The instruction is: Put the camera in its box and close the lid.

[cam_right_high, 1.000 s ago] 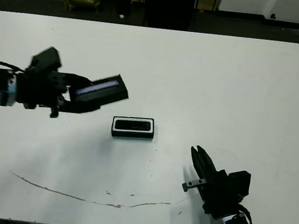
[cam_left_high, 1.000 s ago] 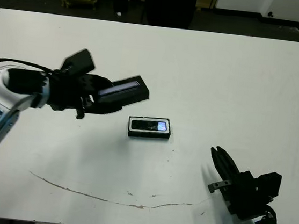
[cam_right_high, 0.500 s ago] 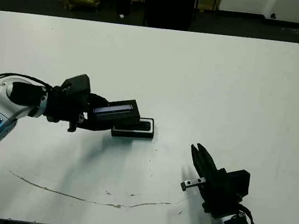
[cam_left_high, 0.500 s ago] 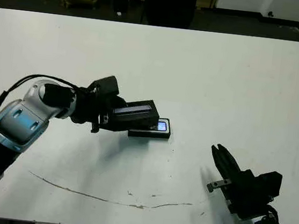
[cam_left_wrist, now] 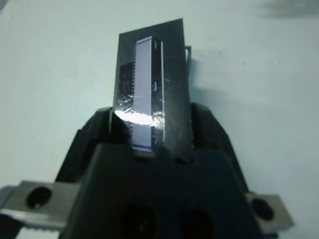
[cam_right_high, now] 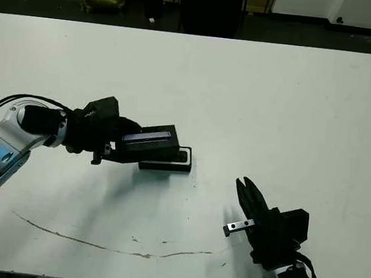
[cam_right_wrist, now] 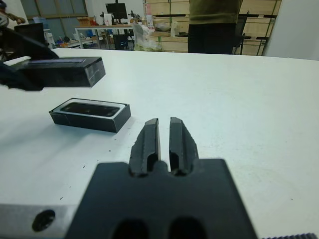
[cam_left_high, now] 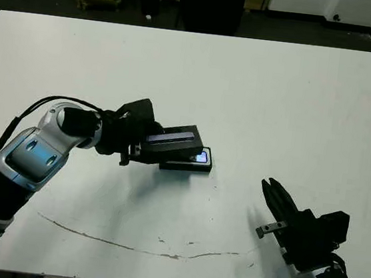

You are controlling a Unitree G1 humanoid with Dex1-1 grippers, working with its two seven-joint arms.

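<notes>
Black box (cam_left_high: pixel 186 161) with white lining, the landmark item, lies flat near the middle of the white table (cam_left_high: pixel 263 101). Camera (cam_right_wrist: pixel 89 108): a dark glossy bar lying inside the box, its small bluish window showing at the box's right end in the left eye view. Lid (cam_left_high: pixel 170 141): flat black cover with a long pale stripe, held above the box and offset toward its left end, overlapping that end in the head views; the right wrist view shows it raised clear of the box, not touching. Left gripper (cam_left_high: pixel 135 141): fingers clamped on the lid's near end, one at each long side. Right gripper (cam_left_high: pixel 277 202): well apart from the box to its right and nearer the robot, fingers almost together, holding nothing. Thin brown scratch (cam_left_high: pixel 127 243): curved line on the table, nearer the robot than the box.
</notes>
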